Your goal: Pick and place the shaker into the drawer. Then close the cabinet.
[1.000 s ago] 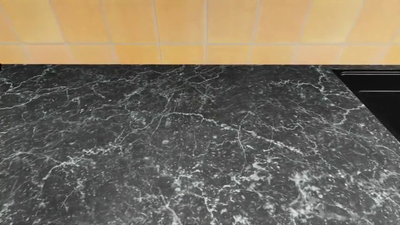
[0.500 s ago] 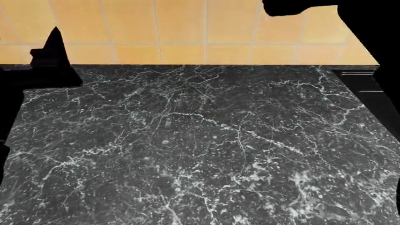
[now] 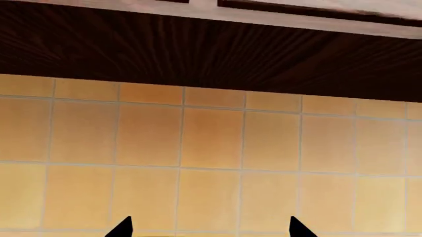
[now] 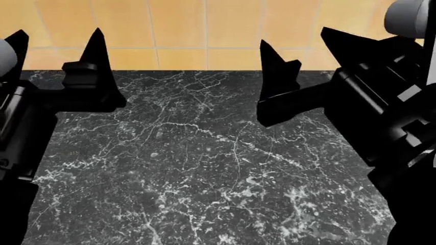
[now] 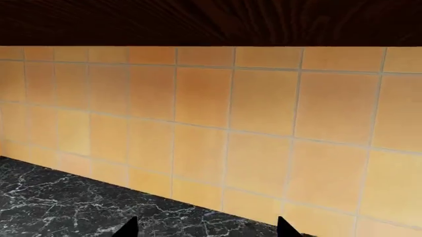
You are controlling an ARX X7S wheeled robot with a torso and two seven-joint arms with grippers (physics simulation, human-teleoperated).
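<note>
The left gripper [image 4: 58, 66] and right gripper [image 4: 299, 71] are both hanging spread and empty above the worktop [image 4: 204, 168], facing the tiled wall [image 5: 211, 123]; shaker and drawer are showing nowhere, so everything is looking undone.

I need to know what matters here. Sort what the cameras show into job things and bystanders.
For the job:
left claw, open, empty
right claw, open, empty
No shaker or drawer shows in any view.

Just there:
marble counter
tiled wall
dark wood underside above the tiles
</note>
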